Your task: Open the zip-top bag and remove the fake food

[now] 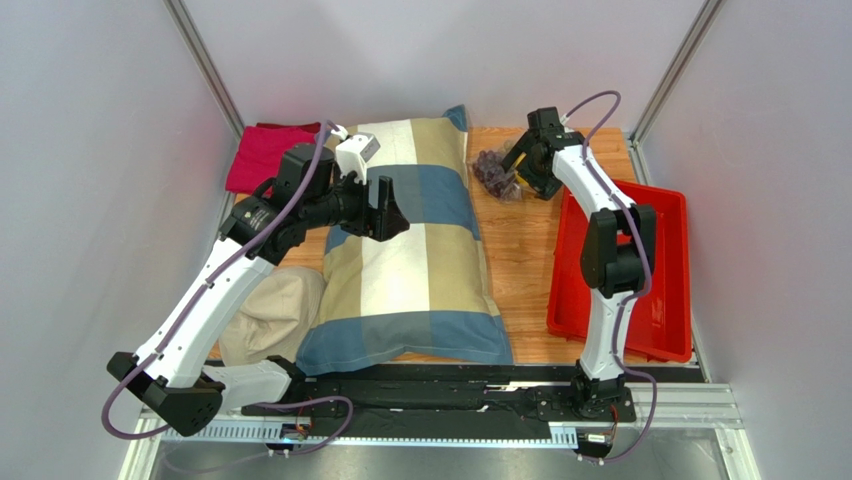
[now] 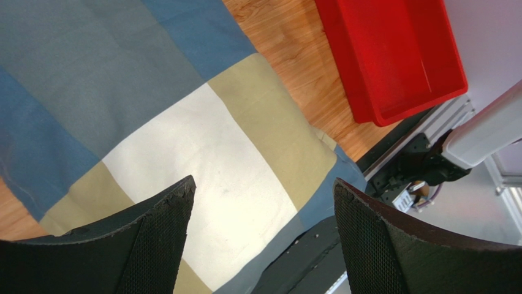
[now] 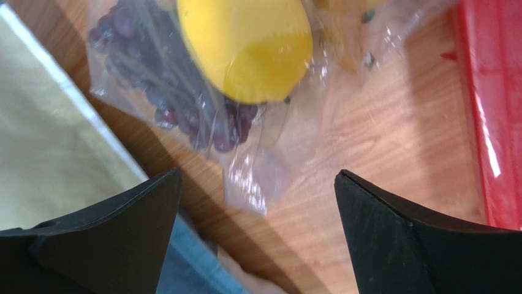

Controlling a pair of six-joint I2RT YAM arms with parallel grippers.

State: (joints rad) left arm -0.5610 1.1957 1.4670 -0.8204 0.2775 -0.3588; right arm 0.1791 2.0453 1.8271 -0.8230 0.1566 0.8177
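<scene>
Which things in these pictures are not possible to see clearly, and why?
1. Bag zip: right wrist view, cut off by the top edge; top view, too small.
2. Lemon: right wrist view, blurred, its top cut off.
3. What else lies in the bag beside the grapes: top view, too small, partly behind the right tool.

a big checked pillow (image 1: 420, 240) in blue, grey, beige and cream squares lies directly under my left hand (image 1: 392, 210), stretched lengthwise on the wooden table (image 1: 520, 260). beyond that hand and to its left, a crumpled magenta cloth (image 1: 262, 150) sits in the far corner, just beside the pillow's far end. nearer to me than the left hand, a beige cloth (image 1: 270, 315) is bunched against the pillow's left edge. a red tray (image 1: 670, 260) lies to the right of my right hand (image 1: 520, 172) and closer to me, with a strip of wood between it and the pillow.
</scene>
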